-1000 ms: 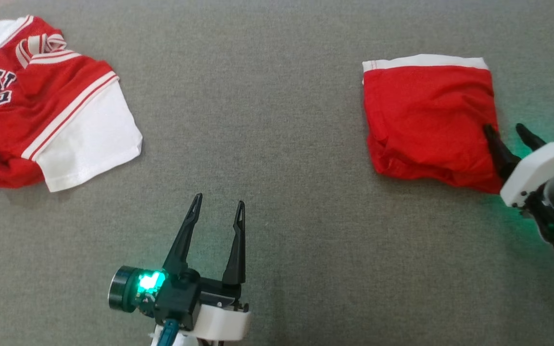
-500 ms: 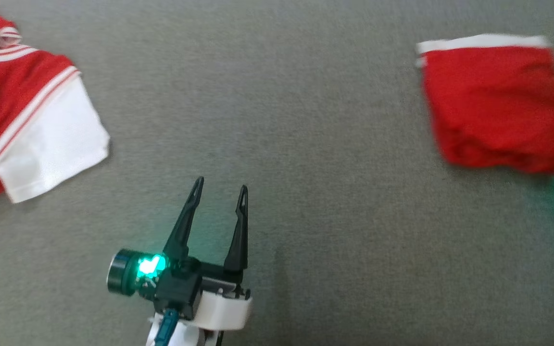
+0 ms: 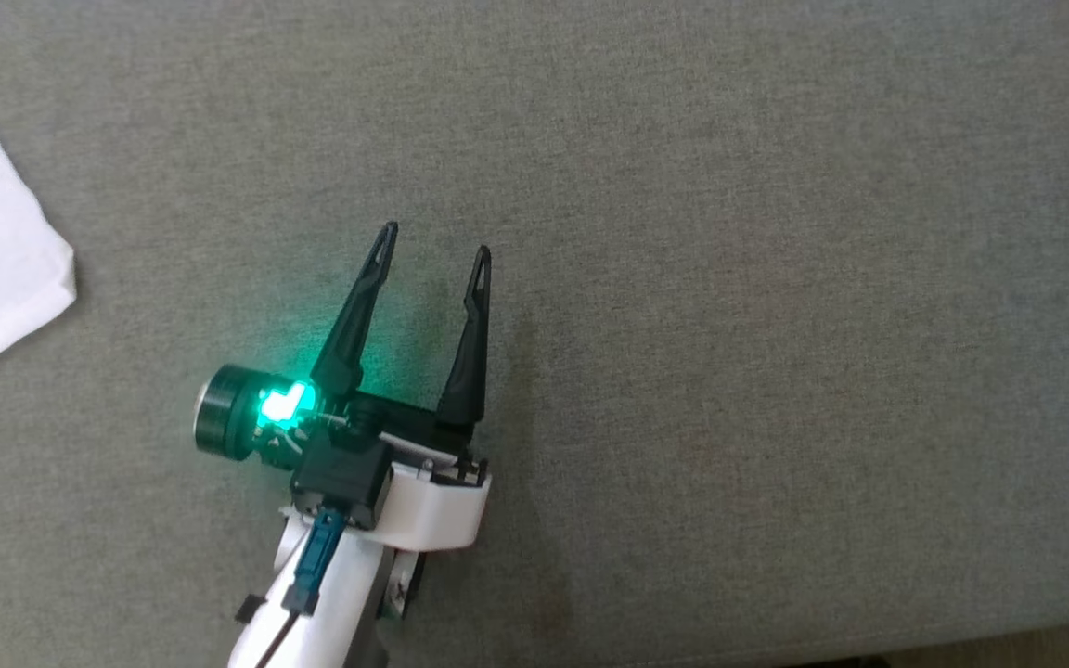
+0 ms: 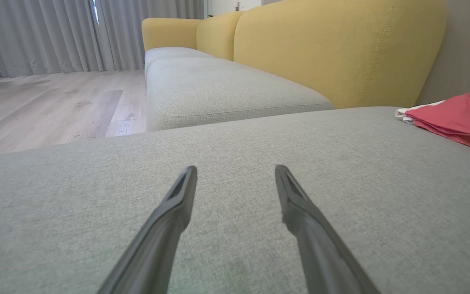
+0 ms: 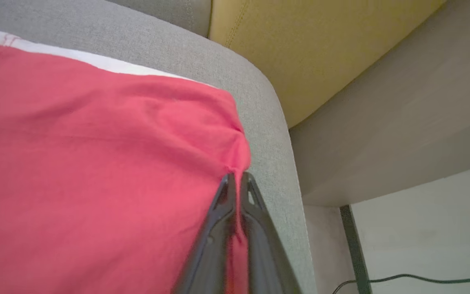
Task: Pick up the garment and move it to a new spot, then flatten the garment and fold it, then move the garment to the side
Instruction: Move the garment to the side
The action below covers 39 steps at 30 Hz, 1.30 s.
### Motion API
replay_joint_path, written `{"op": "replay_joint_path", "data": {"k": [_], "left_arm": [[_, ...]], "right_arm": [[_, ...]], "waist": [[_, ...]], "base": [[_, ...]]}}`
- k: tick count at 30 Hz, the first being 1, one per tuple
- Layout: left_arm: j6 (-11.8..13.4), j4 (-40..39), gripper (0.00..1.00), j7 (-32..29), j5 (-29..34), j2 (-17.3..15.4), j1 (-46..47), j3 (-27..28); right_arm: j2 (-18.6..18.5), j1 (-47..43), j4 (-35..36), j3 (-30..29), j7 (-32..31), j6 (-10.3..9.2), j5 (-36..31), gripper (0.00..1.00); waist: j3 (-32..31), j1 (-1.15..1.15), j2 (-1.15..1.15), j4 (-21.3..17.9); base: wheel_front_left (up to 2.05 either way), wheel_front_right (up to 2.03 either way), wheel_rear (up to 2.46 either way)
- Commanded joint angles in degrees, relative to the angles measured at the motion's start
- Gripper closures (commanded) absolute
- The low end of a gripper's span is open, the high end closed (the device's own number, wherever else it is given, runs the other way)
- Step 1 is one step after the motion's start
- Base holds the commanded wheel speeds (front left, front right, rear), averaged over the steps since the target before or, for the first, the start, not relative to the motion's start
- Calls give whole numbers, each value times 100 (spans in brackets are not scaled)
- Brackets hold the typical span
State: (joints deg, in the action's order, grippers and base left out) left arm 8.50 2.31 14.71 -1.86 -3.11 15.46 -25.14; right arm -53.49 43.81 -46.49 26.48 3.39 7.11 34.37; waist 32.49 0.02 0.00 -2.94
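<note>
One garment (image 5: 96, 163) edge is lying pinched in the right gripper (image 5: 237, 177) at the cushion's (image 5: 267, 134) rim, left gripper (image 3: 437, 237) gaping over bare cushion.

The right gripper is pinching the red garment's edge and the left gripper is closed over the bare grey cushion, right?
Not quite: the left gripper is open, its jaws apart over the grey cushion, as the head view shows. The right gripper does pinch the red garment at its edge.
</note>
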Motion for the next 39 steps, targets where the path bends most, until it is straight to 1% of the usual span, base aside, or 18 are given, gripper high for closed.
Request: {"op": "replay_joint_path", "data": {"k": [1, 4, 7, 9, 13, 14, 17, 18, 19, 21, 25, 28, 32, 34, 39], "left_arm": [[-3, -133, 0, 29, 33, 22, 26, 148], [59, -66, 0, 29, -27, 22, -38, 160], [124, 3, 0, 29, -144, 23, -228, 144], [170, 75, 0, 29, -264, 23, -392, 154], [294, 281, 0, 29, -506, 23, -776, 291], [294, 281, 0, 29, -506, 23, -776, 291], [347, 433, 0, 29, -643, 23, -1055, 430], [368, 468, 0, 29, -697, 23, -1148, 478], [374, 502, 0, 29, -739, 23, -1233, 522], [413, 492, 0, 29, -761, 23, -1363, 628], [519, 364, 0, 29, -615, 23, -1588, 824], [602, 256, 0, 29, -406, 23, -1753, 950], [617, -37, 0, 29, -213, 17, -2038, 1061], [620, -184, 0, 29, -136, -4, -2274, 1099], [607, -175, 0, 29, -205, 4, -2783, 1272]], "right_arm": [[-307, -75, 37, -42, 272, 37, -260, 0], [-92, -109, -83, -109, 506, 37, -711, 0], [285, -265, -153, -308, 727, 37, -963, 0], [662, -491, -83, -436, 844, 37, -961, 0], [1682, -1162, 349, -728, 1044, 37, -417, 0], [1682, -1162, 349, -728, 1044, 37, -417, 0], [2362, -1713, 708, -790, 1127, 37, -209, 0], [2545, -1880, 803, -822, 1145, 37, -255, 0], [2759, -2039, 957, -907, 1153, 37, -325, 0], [3146, -2397, 1423, -1174, 1157, 37, -788, 0], [4103, -3334, 2341, -1659, 1159, 37, -1653, 0], [4618, -3922, 2964, -1963, 1159, 37, -2073, 0], [4852, -4677, 3520, -2106, 1160, 37, -2473, 0], [4925, -5025, 3612, -2227, 1160, 37, -2556, 0], [5033, -5603, 3692, -2610, 1160, 37, -2598, 0]], "waist": [[-48, -2, 0, 36], [-342, -2, 0, 118], [-750, -2, 0, 212], [-1081, -2, 0, 278], [-1779, -2, 0, 356], [-1779, -2, 0, 356], [-2271, -2, 0, 367], [-2426, -2, 0, 370], [-2592, -2, 0, 372], [-2860, -2, 0, 369], [-3273, -2, 0, 372], [-3465, -2, 0, 354], [-3743, -2, 0, 360], [-3893, -2, 0, 362], [-4118, -2, 0, 349]], "base": [[0, 0, 0], [0, 0, 0], [0, 0, 0], [0, 0, 0], [0, 0, 0], [0, 0, 0], [0, 0, 0], [0, 0, 0], [0, 0, 0], [0, 0, 0], [0, 0, 0], [0, 0, 0], [0, 0, 0], [0, 0, 0], [0, 0, 0]]}}
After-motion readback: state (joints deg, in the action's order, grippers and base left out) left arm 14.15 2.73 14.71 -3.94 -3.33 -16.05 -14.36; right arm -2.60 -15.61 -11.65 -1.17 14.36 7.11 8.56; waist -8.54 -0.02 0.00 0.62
